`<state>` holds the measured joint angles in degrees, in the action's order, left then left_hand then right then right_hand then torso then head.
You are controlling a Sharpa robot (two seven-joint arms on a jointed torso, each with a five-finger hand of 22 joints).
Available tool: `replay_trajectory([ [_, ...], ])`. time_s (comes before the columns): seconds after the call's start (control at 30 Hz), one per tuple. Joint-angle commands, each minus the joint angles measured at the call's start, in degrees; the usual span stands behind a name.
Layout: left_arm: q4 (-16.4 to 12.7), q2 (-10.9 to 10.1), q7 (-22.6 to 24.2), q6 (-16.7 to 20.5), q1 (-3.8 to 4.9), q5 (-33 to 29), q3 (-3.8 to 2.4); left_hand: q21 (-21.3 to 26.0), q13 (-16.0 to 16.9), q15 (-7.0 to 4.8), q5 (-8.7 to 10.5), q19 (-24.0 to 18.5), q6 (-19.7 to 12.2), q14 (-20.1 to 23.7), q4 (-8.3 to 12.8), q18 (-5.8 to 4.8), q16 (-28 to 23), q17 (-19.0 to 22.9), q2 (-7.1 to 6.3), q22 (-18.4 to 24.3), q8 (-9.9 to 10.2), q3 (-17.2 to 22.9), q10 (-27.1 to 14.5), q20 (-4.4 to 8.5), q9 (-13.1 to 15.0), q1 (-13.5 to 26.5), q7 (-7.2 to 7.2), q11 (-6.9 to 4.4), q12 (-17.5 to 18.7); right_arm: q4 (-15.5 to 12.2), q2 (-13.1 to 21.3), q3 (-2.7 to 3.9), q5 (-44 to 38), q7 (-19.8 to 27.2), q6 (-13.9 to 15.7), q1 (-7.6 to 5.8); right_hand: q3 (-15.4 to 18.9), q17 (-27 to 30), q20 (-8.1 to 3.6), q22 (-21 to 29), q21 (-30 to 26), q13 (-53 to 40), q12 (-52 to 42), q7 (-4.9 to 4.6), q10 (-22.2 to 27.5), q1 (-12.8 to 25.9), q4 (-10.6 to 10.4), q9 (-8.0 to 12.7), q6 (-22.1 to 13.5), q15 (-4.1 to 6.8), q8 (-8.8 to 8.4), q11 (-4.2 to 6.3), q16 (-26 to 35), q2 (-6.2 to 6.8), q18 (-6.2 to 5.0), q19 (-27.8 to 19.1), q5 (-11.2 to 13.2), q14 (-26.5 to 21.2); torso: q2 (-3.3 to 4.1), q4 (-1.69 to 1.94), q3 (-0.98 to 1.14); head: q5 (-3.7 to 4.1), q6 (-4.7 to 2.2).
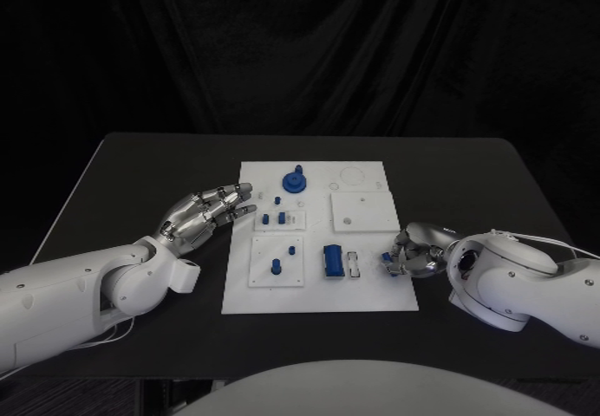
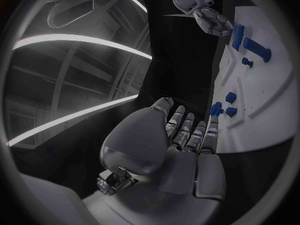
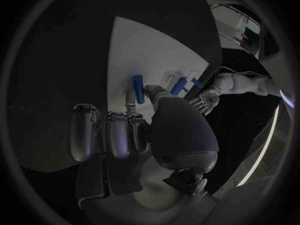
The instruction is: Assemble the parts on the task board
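Parts sit scattered across the flat white rectangular task board (image 1: 362,295), mid-table. The silver right hand (image 1: 413,254) rests at the board's right edge, fingers curled inward beside the stubby blue plastic cylinder (image 1: 333,260) and the small pale upright bracket (image 1: 356,265); it pinches a small blue piece. The silver left hand (image 1: 210,211) hovers at the board's left edge, fingers extended and apart, holding nothing, their tips near the small blue blocks (image 1: 282,217). Likely risks: a curled right finger could topple the bracket or dislodge the cylinder (it sits in a holder, apparently), and either hand pressing the edge could shift the whole board, misaligning the blue round knob (image 1: 295,180) and the pegs.
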<state>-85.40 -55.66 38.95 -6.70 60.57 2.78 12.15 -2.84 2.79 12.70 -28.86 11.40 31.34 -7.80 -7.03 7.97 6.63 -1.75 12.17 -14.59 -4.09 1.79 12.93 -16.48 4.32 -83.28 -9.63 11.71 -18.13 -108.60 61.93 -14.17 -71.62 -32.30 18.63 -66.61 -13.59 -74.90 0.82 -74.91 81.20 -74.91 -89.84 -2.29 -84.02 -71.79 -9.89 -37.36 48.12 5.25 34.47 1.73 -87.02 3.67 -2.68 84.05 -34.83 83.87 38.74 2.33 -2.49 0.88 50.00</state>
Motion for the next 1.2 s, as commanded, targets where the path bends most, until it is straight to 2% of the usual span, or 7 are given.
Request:
replay_trajectory([
  [0.03, -0.1, 0.1, 3.2, -0.7, -0.11, -0.2, -0.05, -0.1, 0.1, 0.07, -0.31, 0.2, 0.4, -0.2, -0.1, -0.15, 0.4, -0.1, -0.29, 0.1, -0.3, 0.3, 0.1, -0.15, 0.1, 0.2, -0.84, 0.21, -0.3, -0.2, -0.5, 0.01, 16.9, 5.5, 3.9, -0.83, -7.7, -6.4, -0.08, -12.0, -0.1, -15.1, -0.2, -0.03, -6.0, 0.5, 7.3, -0.3, -0.2, 0.26, 0.32, 0.21, 0.4, -0.05, 0.34, 2.6, 0.0, 4.5, 0.0, 0.09, -0.04, 0.08, 0.0],
  [0.17, -0.2, 0.2, 3.1, -0.6, -0.12, -0.2, -0.05, -0.1, 0.1, 0.07, -0.33, 0.2, 0.5, -0.2, -0.1, -0.15, 0.4, -0.1, -0.26, 0.1, -0.3, 0.3, 0.1, -0.15, 0.1, 0.2, -0.87, 0.25, -0.3, 0.6, -1.8, 0.0, 22.0, 7.3, 4.0, -1.35, -8.2, -5.8, -0.06, -11.9, -0.4, -15.1, -0.2, -0.01, -6.0, 1.2, 7.2, -0.4, -0.3, 0.26, 0.44, 0.21, 0.6, -0.21, 0.26, 2.5, 0.5, 4.4, -0.01, 0.26, -0.09, 0.0, 0.0],
  [0.37, -0.4, 0.3, 3.0, -0.5, -0.12, -0.2, -0.05, -0.1, 0.1, 0.06, -0.35, 0.2, 0.6, -0.2, -0.1, -0.14, 0.4, -0.1, -0.22, 0.1, -0.3, 0.4, 0.2, -0.15, 0.1, 0.3, -0.92, 0.29, -0.4, 2.5, -4.1, -0.03, 25.0, 8.3, 2.6, -1.46, -8.8, -5.0, -0.04, -11.8, -0.7, -15.1, -0.2, 0.02, -6.0, 2.3, 6.9, -0.6, -0.6, 0.27, 0.59, 0.23, 1.0, -0.4, 0.19, 2.4, 1.3, 4.3, -0.02, 0.18, -0.08, -0.47, 0.0],
  [0.77, -0.6, 0.2, 2.9, -0.4, -0.12, -0.2, -0.05, -0.1, 0.1, 0.06, -0.35, 0.2, 0.6, -0.2, -0.1, -0.14, 0.4, -0.1, -0.22, 0.1, -0.3, 0.4, 0.2, -0.15, 0.1, 0.3, -0.92, 0.29, -0.4, 4.8, -6.1, -0.06, 23.6, 8.1, 1.4, -0.47, -8.1, -4.6, -0.06, -11.7, -1.0, -15.1, -0.2, 0.06, -6.0, 5.2, 5.5, -0.7, -1.0, 0.29, 0.76, 0.25, 1.1, -0.54, 0.12, 2.3, 1.7, 4.2, 0.03, 0.26, -0.08, -0.27, 0.0],
  [0.97, -0.5, 0.3, 2.9, -0.5, -0.12, -0.2, -0.05, -0.1, 0.1, 0.07, -0.37, 0.2, 0.7, -0.2, -0.2, -0.14, 0.4, -0.1, -0.21, 0.1, -0.4, 0.5, 0.3, -0.16, 0.1, 0.3, -0.96, 0.38, -0.5, 5.3, -6.7, -0.06, 21.5, 7.3, 0.6, -0.25, -6.5, -4.0, -0.02, -11.6, -1.3, -15.1, -0.2, 0.01, -6.0, 7.5, 4.0, -0.3, -1.2, 0.25, 0.39, 0.2, 1.4, -0.74, 0.06, 2.1, 6.6, 4.1, 0.01, 0.25, -0.08, -0.2, 0.0],
  [1.13, -0.5, 0.4, 2.8, -0.6, -0.12, -0.2, -0.05, -0.1, 0.1, 0.07, -0.37, 0.2, 0.7, -0.2, -0.2, -0.14, 0.4, -0.1, -0.21, 0.1, -0.4, 0.5, 0.3, -0.16, 0.1, 0.3, -0.96, 0.38, -0.5, 5.4, -7.0, -0.06, 20.6, 6.9, -0.2, -0.14, -5.7, -3.8, 0.02, -11.5, -1.4, -15.1, -0.2, -0.08, -6.0, 8.4, 3.3, -0.1, -1.2, 0.2, 0.15, 0.13, 1.5, -0.72, 0.02, 2.1, 8.5, 4.1, 0.02, 0.26, -0.08, -0.21, 0.0],
  [1.2, -0.4, 0.4, 2.8, -0.6, -0.13, -0.2, -0.05, -0.1, 0.1, 0.07, -0.37, 0.2, 0.7, -0.2, -0.2, -0.14, 0.4, -0.1, -0.21, 0.1, -0.4, 0.5, 0.3, -0.16, 0.1, 0.3, -0.96, 0.38, -0.5, 5.5, -7.1, -0.06, 20.4, 6.9, -0.3, -0.11, -5.0, -3.7, 0.07, -11.5, -1.5, -15.1, -0.2, -0.16, -6.0, 9.3, 2.5, 0.1, -1.1, 0.13, 0.04, 0.05, 1.6, -0.77, 0.01, 2.1, 10.8, 4.1, 0.02, 0.26, -0.09, -0.21, 0.0],
])
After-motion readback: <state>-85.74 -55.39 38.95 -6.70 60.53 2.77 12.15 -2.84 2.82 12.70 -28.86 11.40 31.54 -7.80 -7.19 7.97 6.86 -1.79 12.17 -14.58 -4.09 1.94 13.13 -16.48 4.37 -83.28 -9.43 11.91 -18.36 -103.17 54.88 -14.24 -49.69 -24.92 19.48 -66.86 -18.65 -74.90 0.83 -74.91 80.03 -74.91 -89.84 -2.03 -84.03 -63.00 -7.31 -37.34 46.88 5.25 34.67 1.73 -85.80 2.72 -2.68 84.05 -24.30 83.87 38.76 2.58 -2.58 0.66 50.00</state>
